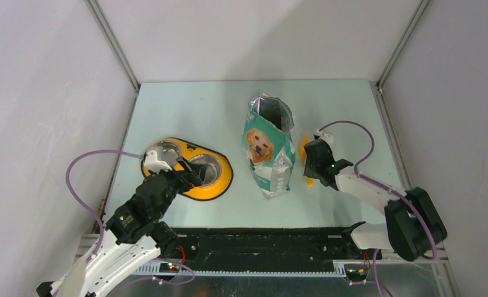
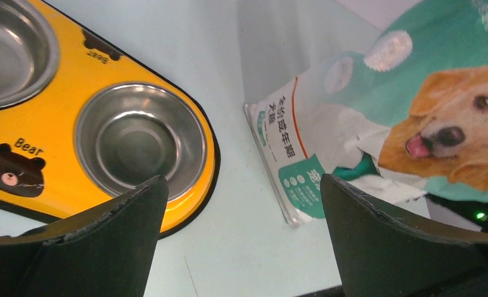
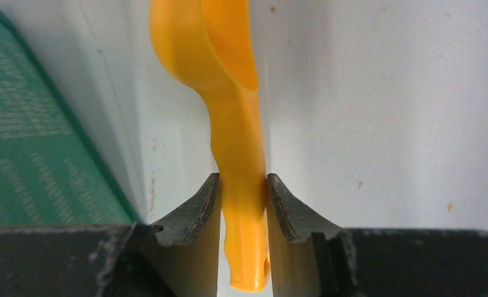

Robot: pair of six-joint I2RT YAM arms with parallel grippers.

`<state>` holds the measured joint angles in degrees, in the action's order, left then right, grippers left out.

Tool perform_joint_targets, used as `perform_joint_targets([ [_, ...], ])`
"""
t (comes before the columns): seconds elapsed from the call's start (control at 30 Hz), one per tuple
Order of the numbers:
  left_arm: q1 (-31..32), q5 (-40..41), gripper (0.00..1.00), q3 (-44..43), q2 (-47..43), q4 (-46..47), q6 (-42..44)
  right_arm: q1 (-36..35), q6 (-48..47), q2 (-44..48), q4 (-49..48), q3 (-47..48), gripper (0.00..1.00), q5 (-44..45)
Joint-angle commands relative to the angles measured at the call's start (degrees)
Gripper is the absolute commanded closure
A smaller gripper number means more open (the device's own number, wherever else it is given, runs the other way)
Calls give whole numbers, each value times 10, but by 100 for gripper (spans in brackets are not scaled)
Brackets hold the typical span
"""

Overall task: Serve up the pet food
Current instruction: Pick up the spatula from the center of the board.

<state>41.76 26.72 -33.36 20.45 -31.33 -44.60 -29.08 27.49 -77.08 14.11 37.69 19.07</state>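
Note:
No kibble shows in any view; the inside of the bag is dark. The green-and-white dog-picture bag (image 1: 269,145) stands open-topped mid-table and shows in the left wrist view (image 2: 415,124). My right gripper (image 1: 309,162) is just right of the bag, shut on the handle of the orange scoop (image 3: 238,124), whose bowl points away from me. Orange bits of the scoop (image 1: 303,148) show beside the gripper. My left gripper (image 1: 189,175) is open and empty over the near edge of the orange two-bowl feeder (image 1: 223,184). Both steel bowls (image 2: 139,139) look empty.
White enclosure walls close in the pale green table on three sides. A black rail (image 1: 266,244) runs along the near edge between the arm bases. A purple cable (image 1: 80,185) loops left of the left arm.

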Motion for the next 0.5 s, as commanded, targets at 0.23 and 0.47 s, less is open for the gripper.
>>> perform_joint_targets([
  [0.23, 35, -292, 1, -63, 85, 212, 148, 77, 161, 305, 146, 43, 100, -60],
  [0.47, 245, -142, 1, -232, 268, 233, 329, 76, 265, 392, 252, 177, 100, -60],
])
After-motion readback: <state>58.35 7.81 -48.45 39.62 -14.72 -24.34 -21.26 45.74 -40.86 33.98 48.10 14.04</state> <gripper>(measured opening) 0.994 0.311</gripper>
